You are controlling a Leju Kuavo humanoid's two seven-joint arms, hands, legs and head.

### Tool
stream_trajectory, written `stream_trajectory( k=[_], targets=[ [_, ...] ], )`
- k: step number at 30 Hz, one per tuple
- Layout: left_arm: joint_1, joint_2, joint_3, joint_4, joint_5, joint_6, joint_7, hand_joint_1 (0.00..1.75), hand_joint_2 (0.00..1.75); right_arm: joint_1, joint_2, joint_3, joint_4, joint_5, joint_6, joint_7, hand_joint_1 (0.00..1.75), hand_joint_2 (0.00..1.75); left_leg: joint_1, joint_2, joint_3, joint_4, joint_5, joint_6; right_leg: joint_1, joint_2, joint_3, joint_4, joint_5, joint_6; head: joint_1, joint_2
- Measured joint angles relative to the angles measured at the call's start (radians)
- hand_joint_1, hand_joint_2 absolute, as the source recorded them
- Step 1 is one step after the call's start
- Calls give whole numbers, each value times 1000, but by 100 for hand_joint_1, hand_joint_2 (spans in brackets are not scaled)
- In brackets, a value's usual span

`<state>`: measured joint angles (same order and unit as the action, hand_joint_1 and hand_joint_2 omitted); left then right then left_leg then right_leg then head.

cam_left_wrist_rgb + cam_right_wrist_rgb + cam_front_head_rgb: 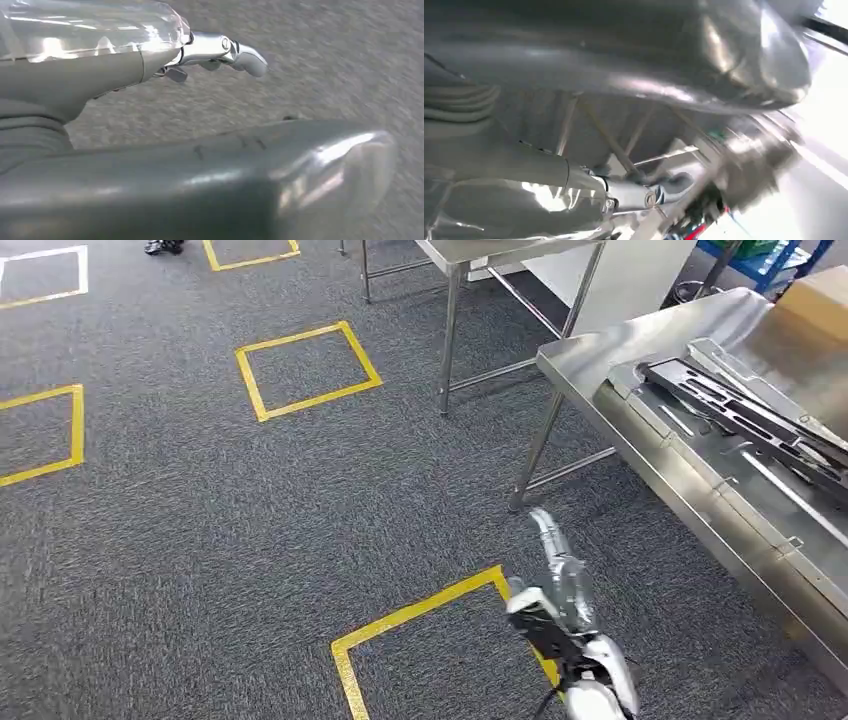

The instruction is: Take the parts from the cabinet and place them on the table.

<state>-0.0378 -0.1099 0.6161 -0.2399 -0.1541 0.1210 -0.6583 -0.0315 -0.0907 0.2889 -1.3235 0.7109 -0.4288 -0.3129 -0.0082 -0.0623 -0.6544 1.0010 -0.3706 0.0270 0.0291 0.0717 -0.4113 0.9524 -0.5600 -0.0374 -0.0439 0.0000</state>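
Observation:
Long dark metal parts (742,412) and flat silver parts (700,455) lie on the steel table (610,345) at the right. My right hand (560,602) hangs low over the carpet in front of that table, a little short of its near leg (533,455). Its fingers are stretched out and hold nothing. The right wrist view is blurred: the right hand (634,75) has its thumb apart from its fingers (644,194), with table legs behind. My left hand (165,165) hangs above the grey carpet, its fingers (220,50) straight and nothing in it.
Yellow tape squares (305,368) mark the grey carpet, one (420,615) right beside my right hand. A second steel table (480,252) stands further back. A cardboard box (815,298) sits at the far right, with a blue frame (770,260) behind it.

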Motion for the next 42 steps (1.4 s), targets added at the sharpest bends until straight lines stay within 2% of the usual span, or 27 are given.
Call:
stream_trajectory(
  k=[2, 4, 5, 6, 8, 10, 11, 13, 14, 15, 19, 21, 22, 24, 25, 26, 28, 29, 30, 32, 34, 35, 36, 37, 39, 40, 42],
  targets=[
    [-2, -4, 3, 10, 3, 35, 65, 0, 0, -100, 37, 72, 317, 150, -44, 167, 0, 0, 8, -16, -2, -7, 21, -10, 3, -20, -9, -3, 4, -4, 0, 0],
    [1, -5, 10, 19, 6, 70, 136, 0, 0, -127, 59, 103, 551, 118, 28, 286, 0, 0, 7, -36, -8, -11, 37, -18, -4, -52, -7, -21, 30, -16, 0, 0],
    [3, -6, 11, 23, 5, 90, 174, 0, 0, -121, 63, 95, 651, 66, 81, 336, 0, 0, 4, -6, -20, 9, 5, -15, -3, -70, -8, -27, 39, -14, 0, 0],
    [6, -8, 11, 26, -2, 108, 212, 0, 0, -99, 63, 79, 737, 8, 110, 368, 0, 0, 4, 19, -36, 59, -55, -18, -4, -86, -13, -28, 43, -16, 0, 0],
    [12, -10, 11, 30, -12, 130, 263, 0, 0, -41, 54, 28, 867, -100, 161, 413, 0, 0, 13, 43, -84, 216, -160, -36, -5, -129, -24, -26, 46, -13, 0, 0],
    [22, -12, 11, 34, -23, 141, 308, 0, 0, 0, 50, -31, 954, -213, 209, 498, 0, 0, 27, 55, -99, 306, -171, -53, -10, -155, -41, -17, 49, -8, 0, 0],
    [28, -13, 11, 35, -29, 149, 334, 0, 0, 12, 46, -76, 988, -259, 226, 536, 0, 0, 34, 61, -71, 280, -153, -62, -15, -164, -49, -10, 49, -5, 0, 0],
    [33, -14, 11, 35, -37, 163, 365, 0, 0, 20, 45, -148, 1034, -312, 253, 582, 0, 0, 46, 81, 43, 118, -98, -77, -27, -171, -60, 6, 45, 8, 0, 0],
    [31, -16, 11, 35, -44, 170, 373, 0, 0, 20, 45, -178, 1054, -334, 270, 592, 0, 0, 48, 110, 96, 34, -91, -82, -30, -175, -63, 18, 39, 17, 0, 0],
    [30, -23, 10, 37, -47, 174, 375, 0, 0, 26, 43, -203, 1068, -347, 283, 594, 0, 0, 30, 125, 111, 19, -102, -72, -29, -176, -70, 28, 33, 27, -2, 0],
    [30, -23, 10, 37, -53, 171, 327, 0, 0, 24, 55, -270, 1098, -348, 328, 540, 0, 0, 25, 95, 97, 11, -108, -22, -33, -202, -61, 33, 28, 55, 0, 0],
    [28, -22, 10, 37, -60, 149, 269, 0, 0, 24, 59, -281, 1108, -342, 326, 483, 0, 0, 27, 79, 101, 2, -96, -5, -43, -119, -85, 93, -25, 62, 1, 0],
    [27, -19, 9, 37, -65, 135, 242, 0, 0, 24, 61, -286, 1113, -338, 323, 455, 0, 0, 26, 71, 95, 2, -93, 0, -43, -96, -120, 166, -68, 62, 1, 0],
    [23, -13, 6, 37, -72, 106, 195, 0, 0, 23, 64, -291, 1121, -328, 314, 422, 0, 0, 18, 46, 88, 2, -87, 6, -42, -80, -195, 322, -129, 60, 1, 0],
    [23, -10, 4, 37, -78, 92, 179, 0, 0, 22, 66, -292, 1124, -326, 311, 411, 0, 0, 14, 30, 86, 3, -84, 6, -42, -78, -212, 351, -125, 56, 1, 0],
    [23, -5, 2, 37, -87, 76, 165, 0, 0, 21, 69, -293, 1126, -322, 304, 400, 0, 0, 11, 15, 86, 4, -83, 6, -41, -75, -203, 327, -95, 50, 1, 0],
    [22, 1, -5, 37, -94, 61, 154, 0, 0, 20, 72, -295, 1129, -315, 295, 388, 0, 0, 8, -11, 88, 5, -81, 5, -34, -58, -140, 183, 0, 35, 1, 0],
    [22, 3, -8, 37, -99, 56, 151, 0, 0, 20, 73, -297, 1131, -313, 291, 383, 0, 0, 8, -22, 88, 5, -79, 3, -31, -27, -103, 98, 42, 26, 1, 0],
    [19, 5, -11, 37, -102, 52, 151, 0, 0, 20, 72, -300, 1134, -313, 287, 382, 0, 0, 5, -31, 84, 7, -77, -2, -29, 17, -90, 58, 37, 19, 1, 0],
    [16, 10, -16, 37, -106, 47, 152, 0, 0, 16, 74, -301, 1135, -313, 282, 376, 0, 0, 9, -51, 71, 8, -69, -13, -25, -1, -94, 49, 41, 22, 1, 0],
    [21, 14, -19, 37, -108, 47, 152, 0, 0, 6, 76, -302, 1135, -313, 281, 375, 0, 0, 11, -75, 66, 2, -61, -27, -24, -24, -91, 37, 51, 13, 1, 0],
    [21, 20, -20, 37, -112, 47, 152, 0, 0, 7, 82, -302, 1135, -313, 280, 374, 0, 0, 10, -44, 60, 20, -67, -26, -35, -41, -87, 26, 60, 10, 1, 0],
    [20, 21, -22, 37, -116, 46, 152, 0, 0, 8, 83, -302, 1135, -314, 280, 373, 0, 0, 6, 5, 40, 53, -90, -30, -32, -46, -84, 17, 50, 2, 0, 0],
    [18, 23, -24, 37, -117, 44, 153, 0, 0, 11, 84, -303, 1135, -315, 280, 373, 0, 0, 7, 27, 6, 116, -122, -33, -31, -59, -84, 17, 47, -7, 0, 0],
    [16, 24, -29, 37, -124, 44, 163, 0, 0, 17, 86, -307, 1139, -316, 280, 376, 0, 0, 12, 45, -69, 266, -181, -40, -28, -91, -79, 17, 38, -9, 0, 0],
    [17, 26, -31, 37, -126, 44, 166, 0, 0, 18, 86, -308, 1141, -316, 280, 377, 0, 0, 16, 49, -95, 318, -188, -45, -28, -107, -72, 18, 33, -9, 0, 0],
    [21, 28, -35, 37, -126, 48, 176, 0, 0, 17, 90, -309, 1142, -317, 285, 384, 0, 0, 21, 58, -64, 260, -136, -50, -30, -133, -55, 19, 27, 3, 0, 0]
  ],
)
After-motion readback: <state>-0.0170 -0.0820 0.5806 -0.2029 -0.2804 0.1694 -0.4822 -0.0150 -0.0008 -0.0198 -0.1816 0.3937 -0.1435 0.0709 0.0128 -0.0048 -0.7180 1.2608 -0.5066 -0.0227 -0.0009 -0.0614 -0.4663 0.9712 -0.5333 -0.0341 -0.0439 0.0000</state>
